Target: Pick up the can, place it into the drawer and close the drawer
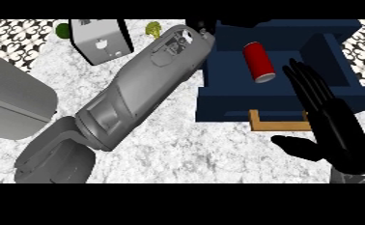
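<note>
Beside drawer (pixel 335 86), right robot hand (pixel 324 115) open, empty.

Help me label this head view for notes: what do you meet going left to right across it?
Grey sink → toaster → left forearm → red can lying in the blue drawer → right hand, open.

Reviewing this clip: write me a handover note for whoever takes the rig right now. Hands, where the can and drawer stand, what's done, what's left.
Left hand: mostly hidden past the grey forearm, at the drawer's far left corner; fingers not visible.
Right hand: open, fingers straight, at the drawer's right side, holding nothing.
Red cylindrical can: lying on its side inside the dark blue open drawer.
Done: can is in the drawer.
Left: push the drawer shut.
</note>
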{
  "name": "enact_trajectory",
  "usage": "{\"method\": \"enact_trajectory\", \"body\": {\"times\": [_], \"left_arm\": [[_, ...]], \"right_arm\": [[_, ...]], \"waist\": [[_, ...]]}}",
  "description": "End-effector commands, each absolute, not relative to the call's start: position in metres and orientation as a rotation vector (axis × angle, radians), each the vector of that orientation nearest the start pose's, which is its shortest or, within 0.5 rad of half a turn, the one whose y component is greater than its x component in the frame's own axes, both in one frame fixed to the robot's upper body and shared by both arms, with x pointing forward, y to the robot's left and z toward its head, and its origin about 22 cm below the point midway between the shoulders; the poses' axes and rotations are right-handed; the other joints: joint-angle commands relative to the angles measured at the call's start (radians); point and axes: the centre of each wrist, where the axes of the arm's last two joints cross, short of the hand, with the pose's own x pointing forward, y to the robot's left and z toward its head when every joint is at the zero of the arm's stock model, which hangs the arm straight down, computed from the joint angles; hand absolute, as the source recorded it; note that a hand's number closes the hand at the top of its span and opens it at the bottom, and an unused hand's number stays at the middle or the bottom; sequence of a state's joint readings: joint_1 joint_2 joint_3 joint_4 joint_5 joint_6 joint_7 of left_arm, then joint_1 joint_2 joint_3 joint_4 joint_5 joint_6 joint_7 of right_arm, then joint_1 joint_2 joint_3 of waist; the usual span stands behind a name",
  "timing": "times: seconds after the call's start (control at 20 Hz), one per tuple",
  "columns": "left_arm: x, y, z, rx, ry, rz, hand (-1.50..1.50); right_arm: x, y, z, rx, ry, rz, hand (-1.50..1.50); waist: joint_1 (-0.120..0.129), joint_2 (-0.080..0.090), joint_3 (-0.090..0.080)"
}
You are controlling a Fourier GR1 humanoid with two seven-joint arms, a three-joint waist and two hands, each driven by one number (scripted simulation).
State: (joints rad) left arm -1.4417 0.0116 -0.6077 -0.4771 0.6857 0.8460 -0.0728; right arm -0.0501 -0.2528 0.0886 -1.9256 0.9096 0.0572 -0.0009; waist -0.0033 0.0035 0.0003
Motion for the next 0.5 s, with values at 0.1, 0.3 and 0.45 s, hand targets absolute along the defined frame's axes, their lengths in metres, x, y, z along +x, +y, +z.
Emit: {"method": "enact_trajectory", "body": {"times": [0.1, 0.3, 0.45], "left_arm": [[0.426, 0.0, 0.203, 0.23, -1.797, -0.028, -1.5], [0.421, 0.009, 0.208, 0.233, -1.78, -0.034, -1.5], [0.421, 0.033, 0.22, 0.242, -1.78, -0.02, -1.5]], "right_arm": [[0.261, -0.212, 0.06, -1.021, -1.718, 0.984, -1.5], [0.287, -0.226, 0.03, -1.026, -1.704, 0.903, -1.5], [0.293, -0.223, 0.017, -1.067, -1.679, 0.916, -1.5]], "waist": [[0.017, -0.002, 0.0], [0.035, -0.007, 0.001], [0.045, -0.011, 0.0]]}}
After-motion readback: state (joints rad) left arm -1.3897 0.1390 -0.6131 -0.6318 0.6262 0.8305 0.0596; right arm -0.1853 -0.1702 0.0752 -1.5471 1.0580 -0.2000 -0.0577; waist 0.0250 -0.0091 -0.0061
